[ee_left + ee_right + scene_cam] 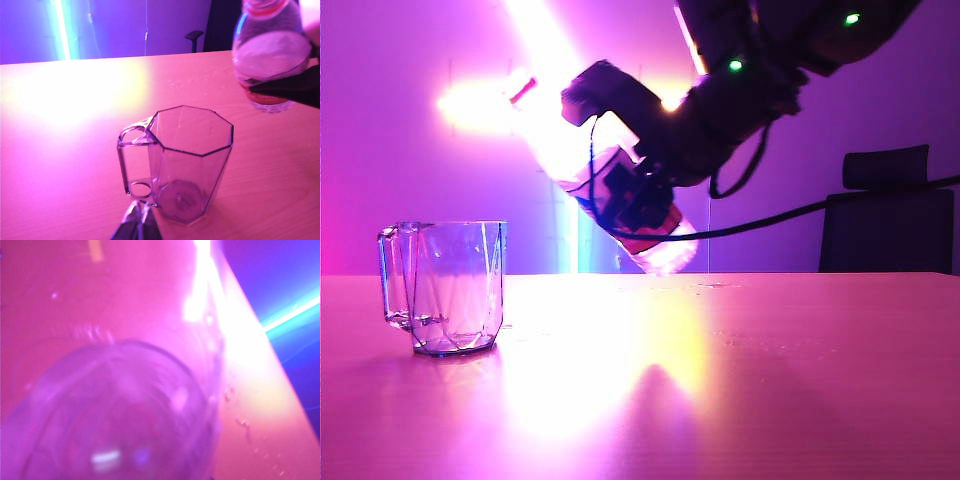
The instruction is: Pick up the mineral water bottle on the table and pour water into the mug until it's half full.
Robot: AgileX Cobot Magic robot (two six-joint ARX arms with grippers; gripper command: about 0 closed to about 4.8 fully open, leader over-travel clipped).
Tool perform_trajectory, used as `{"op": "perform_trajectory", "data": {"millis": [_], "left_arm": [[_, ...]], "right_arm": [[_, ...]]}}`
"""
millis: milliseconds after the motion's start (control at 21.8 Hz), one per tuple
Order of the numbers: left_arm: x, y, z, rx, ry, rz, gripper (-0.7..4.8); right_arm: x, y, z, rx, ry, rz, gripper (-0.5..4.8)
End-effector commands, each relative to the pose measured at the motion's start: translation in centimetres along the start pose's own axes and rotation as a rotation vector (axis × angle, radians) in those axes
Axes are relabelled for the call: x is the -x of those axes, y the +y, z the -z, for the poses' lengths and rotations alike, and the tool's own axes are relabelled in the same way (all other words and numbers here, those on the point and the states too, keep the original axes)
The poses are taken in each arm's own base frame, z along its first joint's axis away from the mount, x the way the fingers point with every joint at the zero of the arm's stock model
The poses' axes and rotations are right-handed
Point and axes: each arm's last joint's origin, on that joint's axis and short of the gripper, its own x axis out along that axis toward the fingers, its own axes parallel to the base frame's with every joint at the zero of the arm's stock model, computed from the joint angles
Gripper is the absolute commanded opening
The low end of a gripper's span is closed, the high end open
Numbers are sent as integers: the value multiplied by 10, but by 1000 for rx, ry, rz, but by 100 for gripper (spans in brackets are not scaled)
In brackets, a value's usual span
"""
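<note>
On the table (800, 380), toward its left side in my exterior view, I see the mug (448, 287) standing upright, clear and faceted, angular handle turned away from the arm; it looks empty to me. Up in the air to its right, my right gripper (638, 195) is clamped around the mineral water bottle (582, 160), which is tilted, red neck ring toward the mug and base lower, below the height of the rim. I cannot judge its water level in the glare. My left gripper (138, 226) sits short of the mug, fingers together.
</note>
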Motion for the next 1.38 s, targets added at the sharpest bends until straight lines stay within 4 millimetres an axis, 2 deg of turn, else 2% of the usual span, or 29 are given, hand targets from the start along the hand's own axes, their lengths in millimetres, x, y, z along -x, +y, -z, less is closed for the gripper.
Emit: {"op": "perform_trajectory", "data": {"millis": [46,184,367,597,1378], "left_arm": [[0,0,-1,-4,-7,4,-2],[0,0,-1,-4,-7,5,-2],[0,0,-1,-4,-7,5,-2],[0,0,-1,-4,-7,5,-2],[0,0,-1,-4,-7,5,-2]], "right_arm": [[-3,-4,-14,69,-37,67,210],[-7,-2,-17,99,-30,67,210],[-9,1,-20,285,31,134,211],[-9,2,-23,380,61,161,211],[-8,-5,-27,551,90,276,211]]}}
